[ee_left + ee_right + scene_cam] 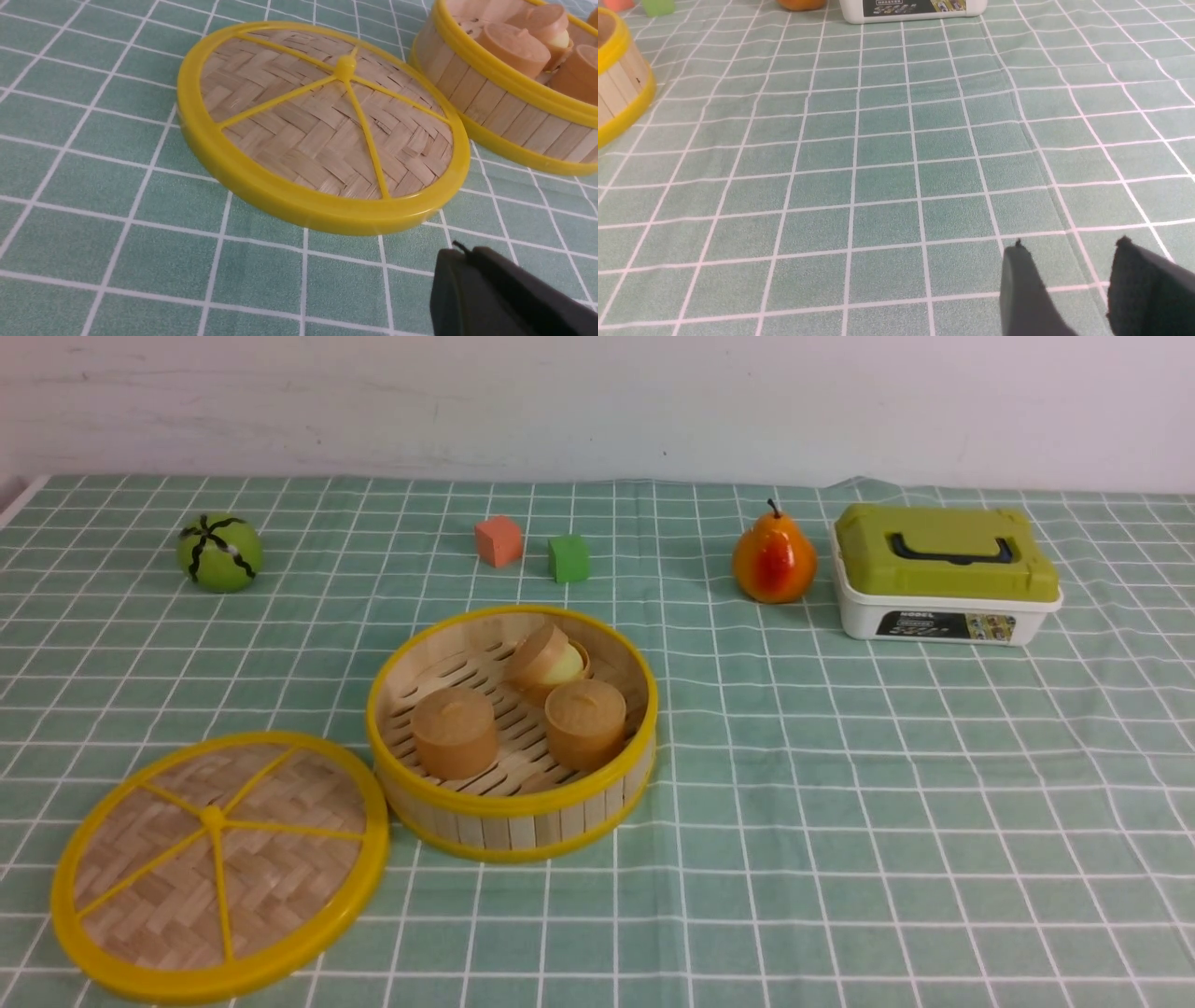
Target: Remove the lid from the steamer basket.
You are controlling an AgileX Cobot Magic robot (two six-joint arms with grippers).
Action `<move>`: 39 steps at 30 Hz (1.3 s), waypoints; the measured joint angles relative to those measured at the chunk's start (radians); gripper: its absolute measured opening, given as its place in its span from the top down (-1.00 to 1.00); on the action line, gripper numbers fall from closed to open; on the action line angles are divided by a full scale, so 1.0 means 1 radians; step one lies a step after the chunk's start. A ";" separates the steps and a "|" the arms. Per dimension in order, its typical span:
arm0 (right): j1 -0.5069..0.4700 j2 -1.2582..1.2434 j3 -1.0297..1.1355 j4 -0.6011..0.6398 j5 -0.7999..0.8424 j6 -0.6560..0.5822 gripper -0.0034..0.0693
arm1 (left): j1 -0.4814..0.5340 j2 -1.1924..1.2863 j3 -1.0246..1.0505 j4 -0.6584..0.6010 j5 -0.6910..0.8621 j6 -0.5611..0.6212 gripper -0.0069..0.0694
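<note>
We see the lid (220, 864) lying flat on the table (840, 803), woven face and centre knob up, off the steamer basket (512, 803) and just beside it on the robot's left, the two yellow rims nearly touching. Being a round disc, the lid has no long axis; one of its five spokes runs from the knob straight toward the robot. The steamer basket stands upright and uncovered, its mouth facing up, with three tan cylindrical pieces (455, 732) on its slatted floor, one of them with its lid tilted open.

In the left wrist view our left pincer (460, 254) sits near the lid's rim but apart from it, its jaws pressed together on nothing. In the right wrist view our right pincer (1069, 247) has its jaws parted over the bare cloth, gripping nothing, well away from the basket.
</note>
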 joint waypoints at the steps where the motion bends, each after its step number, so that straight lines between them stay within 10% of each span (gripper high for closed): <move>1: 0.000 0.000 0.000 0.000 0.000 0.000 0.24 | -0.001 0.000 0.000 0.000 0.000 0.001 0.80; 39: 0.000 0.000 0.000 0.000 0.000 0.000 0.24 | -0.002 0.000 0.000 -0.001 0.000 0.001 0.74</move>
